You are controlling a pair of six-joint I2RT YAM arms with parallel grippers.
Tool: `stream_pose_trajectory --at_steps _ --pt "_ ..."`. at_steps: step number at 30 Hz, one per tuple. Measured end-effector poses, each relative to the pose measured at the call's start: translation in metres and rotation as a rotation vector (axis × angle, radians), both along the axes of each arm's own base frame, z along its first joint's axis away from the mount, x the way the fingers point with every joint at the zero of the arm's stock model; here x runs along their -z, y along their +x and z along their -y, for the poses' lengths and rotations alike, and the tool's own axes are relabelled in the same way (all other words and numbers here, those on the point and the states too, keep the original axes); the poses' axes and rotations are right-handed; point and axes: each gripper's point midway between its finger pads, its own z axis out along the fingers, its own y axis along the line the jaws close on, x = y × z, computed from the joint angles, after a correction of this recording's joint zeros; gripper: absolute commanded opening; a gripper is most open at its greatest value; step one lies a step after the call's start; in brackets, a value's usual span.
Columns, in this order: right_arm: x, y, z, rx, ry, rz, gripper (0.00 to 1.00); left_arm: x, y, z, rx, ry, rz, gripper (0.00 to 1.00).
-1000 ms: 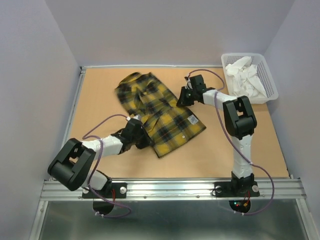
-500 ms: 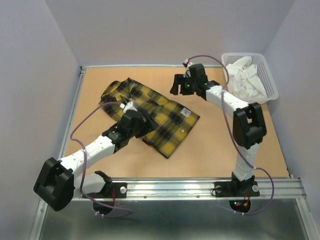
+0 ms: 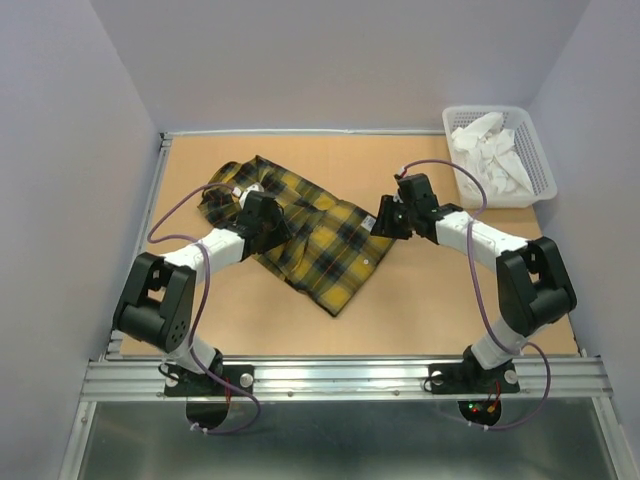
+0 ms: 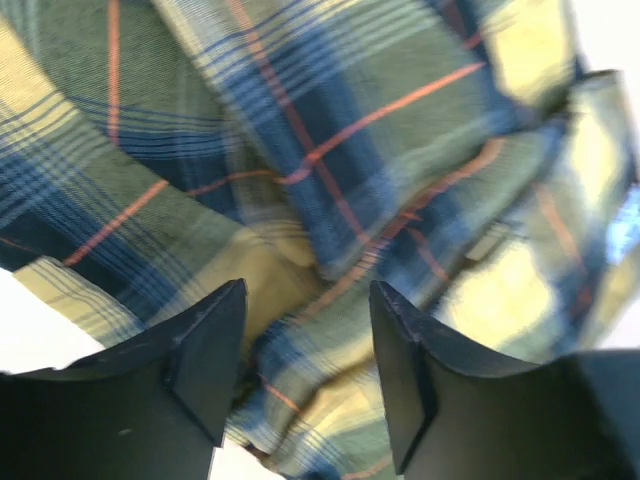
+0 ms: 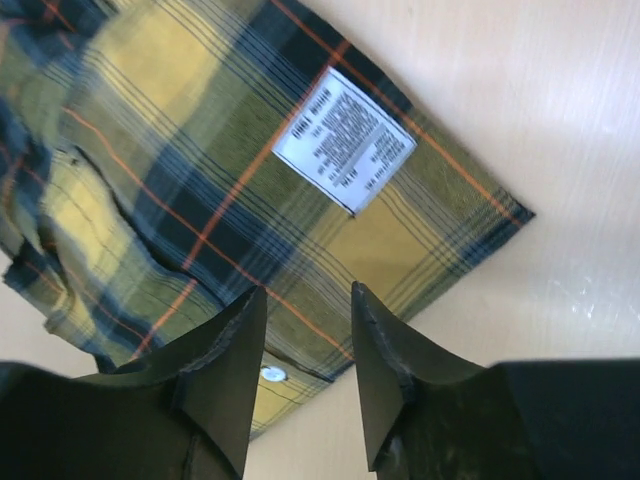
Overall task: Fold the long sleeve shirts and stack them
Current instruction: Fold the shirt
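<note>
On the table [image 3: 450, 300], the shirt [image 3: 320, 245] lies rumpled, left of centre. Left gripper [image 4: 308, 300] hovers over its folds, fingers spread; right gripper [image 5: 308, 300] near its label [image 5: 345, 140], fingers apart, holding nothing.

You get bright, even light from above in the top view. The arms [image 3: 215, 245] drop only small, soft shadows on the table [image 3: 430, 300]. The white basket [image 3: 520, 200] looks a bit washed out. Your left wrist view is blurry: the shirt [image 4: 330, 150] has smeared, soft stripes, and small patches at the edges glow plain white. The left fingers [image 4: 200, 370] are just dark shapes there. Your right wrist view is sharper. You can see print on the label [image 5: 345, 140], but it is too small to read. The table shines a little on the right, and the right fingers [image 5: 220, 380] look dark.
</note>
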Motion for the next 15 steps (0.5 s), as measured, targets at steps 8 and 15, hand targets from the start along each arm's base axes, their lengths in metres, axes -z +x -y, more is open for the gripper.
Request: stream_pose_trajectory --at_steps 8,15 --pt "0.046 0.003 -0.001 0.012 -0.026 -0.068 0.4 0.028 0.004 -0.014 -0.044 -0.009 -0.078 0.6" --pt "0.058 0.051 -0.007 0.003 -0.054 -0.02 0.4 0.03 0.009 -0.018 -0.05 -0.043 -0.089 0.62"
